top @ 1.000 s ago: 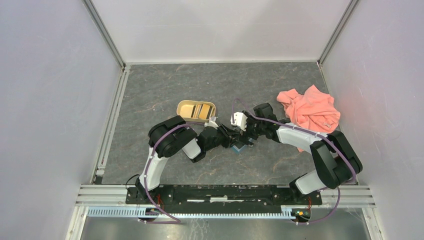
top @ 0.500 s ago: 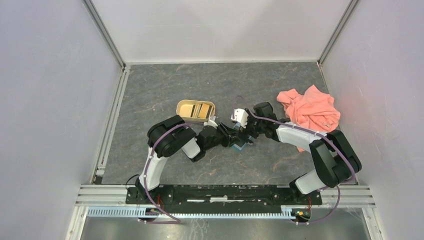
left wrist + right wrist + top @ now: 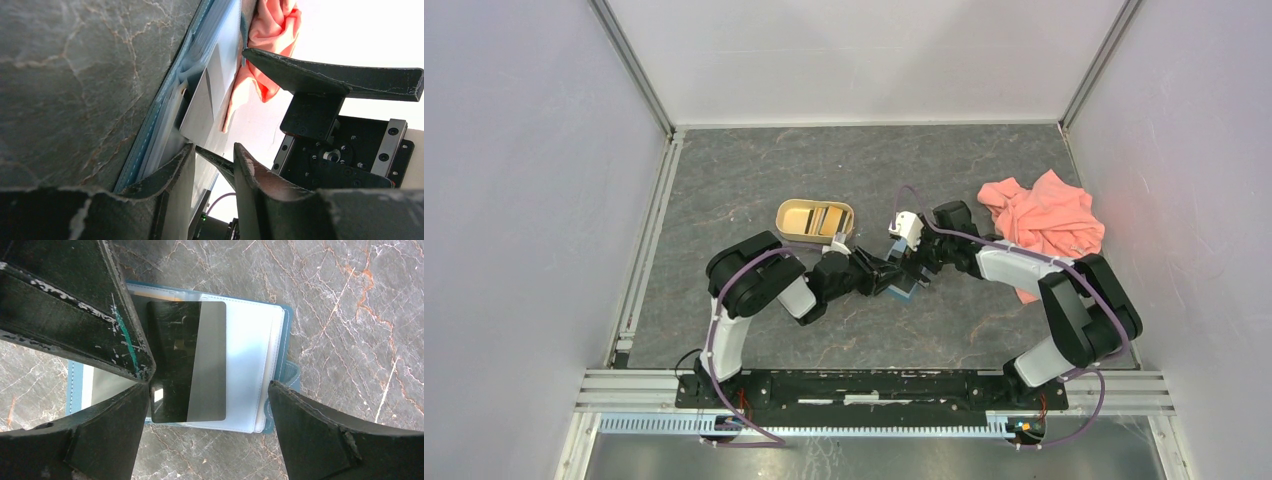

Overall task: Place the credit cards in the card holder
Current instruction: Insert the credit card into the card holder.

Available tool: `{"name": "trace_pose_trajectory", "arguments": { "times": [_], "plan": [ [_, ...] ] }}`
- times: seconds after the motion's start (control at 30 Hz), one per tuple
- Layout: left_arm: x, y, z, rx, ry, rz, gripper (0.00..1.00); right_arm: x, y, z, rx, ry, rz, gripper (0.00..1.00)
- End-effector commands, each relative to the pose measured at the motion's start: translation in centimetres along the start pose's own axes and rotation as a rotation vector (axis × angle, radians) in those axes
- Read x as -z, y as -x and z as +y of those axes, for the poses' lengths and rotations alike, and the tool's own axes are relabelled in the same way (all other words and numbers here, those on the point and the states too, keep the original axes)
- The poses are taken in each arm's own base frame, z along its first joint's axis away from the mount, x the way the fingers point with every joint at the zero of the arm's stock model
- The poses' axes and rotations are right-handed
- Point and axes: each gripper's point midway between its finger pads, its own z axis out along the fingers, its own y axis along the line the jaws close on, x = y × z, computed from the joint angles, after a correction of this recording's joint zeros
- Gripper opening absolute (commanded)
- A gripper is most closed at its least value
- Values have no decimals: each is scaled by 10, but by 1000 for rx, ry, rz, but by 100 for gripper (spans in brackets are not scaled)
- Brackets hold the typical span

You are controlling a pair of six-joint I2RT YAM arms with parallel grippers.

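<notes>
The wide-open, empty right end effector (image 3: 209, 389) straddles a dark plastic card (image 3: 187, 360) lying twelve-to-six on the teal wallet (image 3: 287, 340). The left end effector (image 3: 214, 148) is half-open, empty.

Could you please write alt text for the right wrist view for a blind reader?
A dark card lies on the pale pockets of the open teal card holder, on a grey marbled table. The right gripper hangs above, fingers wide.

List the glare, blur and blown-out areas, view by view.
Top external: even light, only soft shadows on the table. Left wrist: background behind the pink cloth blown out white. Right wrist: grey reflective sheen over the right half of the black card.
</notes>
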Motion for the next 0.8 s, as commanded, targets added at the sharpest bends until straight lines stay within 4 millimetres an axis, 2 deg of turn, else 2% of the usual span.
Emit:
{"name": "trace_pose_trajectory", "arguments": {
  "times": [0.0, 0.2, 0.33, 0.5, 0.67, 0.77],
  "plan": [
    [11, 1, 34, -48, 127, 1, 40, 0, 13, -15, 1, -41, -29, 95],
    [9, 11, 38, -46, 135, -28, 29, 0, 13, -15, 4, -39, -33, 96],
    [4, 18, 35, -70, 149, -39, 27, 2, 17, -14, 3, -26, -51, 97],
    [-1, 28, 33, -103, 175, -53, 26, 18, 38, -6, -28, 69, -176, 98],
    [-7, 36, 36, -112, 189, -54, 24, 41, 48, -20, -65, 68, -272, 98],
    [-10, 40, 33, -115, 182, -51, 23, 46, 43, -30, -95, 44, -286, 98]
  ]
}}
